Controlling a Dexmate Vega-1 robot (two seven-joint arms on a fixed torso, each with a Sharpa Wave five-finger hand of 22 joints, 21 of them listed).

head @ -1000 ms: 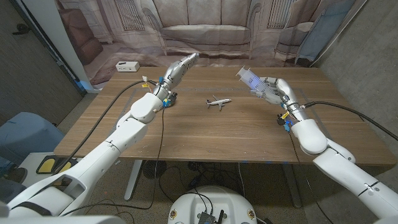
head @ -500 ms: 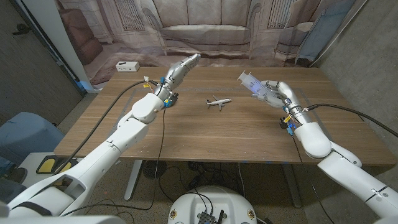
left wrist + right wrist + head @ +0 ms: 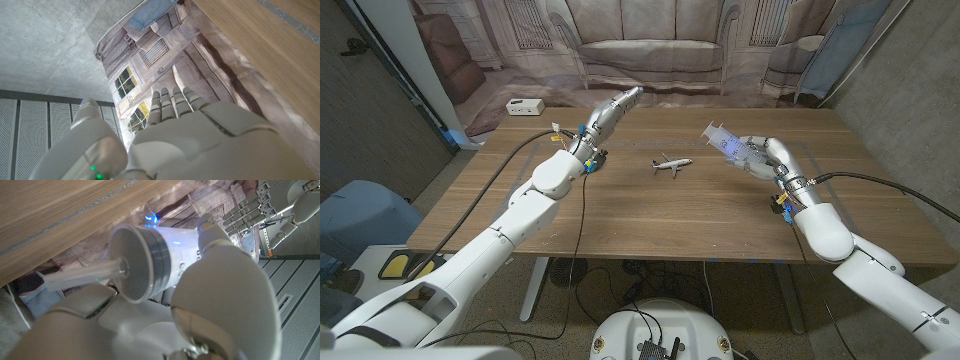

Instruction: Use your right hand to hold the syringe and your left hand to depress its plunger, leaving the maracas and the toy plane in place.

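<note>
My right hand [image 3: 767,155] grips a clear syringe [image 3: 724,139] above the table's right side, its barrel slanting up and to the left. In the right wrist view the syringe [image 3: 150,262] shows its dark seal and pale plunger rod [image 3: 82,276] against my right hand [image 3: 205,305]. My left hand [image 3: 609,110] hangs over the far left of the table with straight fingers and holds nothing. The left wrist view has my left hand [image 3: 190,132] with its fingers [image 3: 172,102] stretched out side by side. A small white toy plane [image 3: 671,164] lies on the wooden table [image 3: 650,215] between the hands.
A white box [image 3: 524,106] sits on the table's far left corner, in front of a printed backdrop [image 3: 650,50]. A black cable [image 3: 880,178] runs across the table's right edge from my right wrist. Grey walls stand on both sides.
My right hand has come a little down and to the right with the syringe, which now points more to the left. The left arm and the plane have stayed put.
</note>
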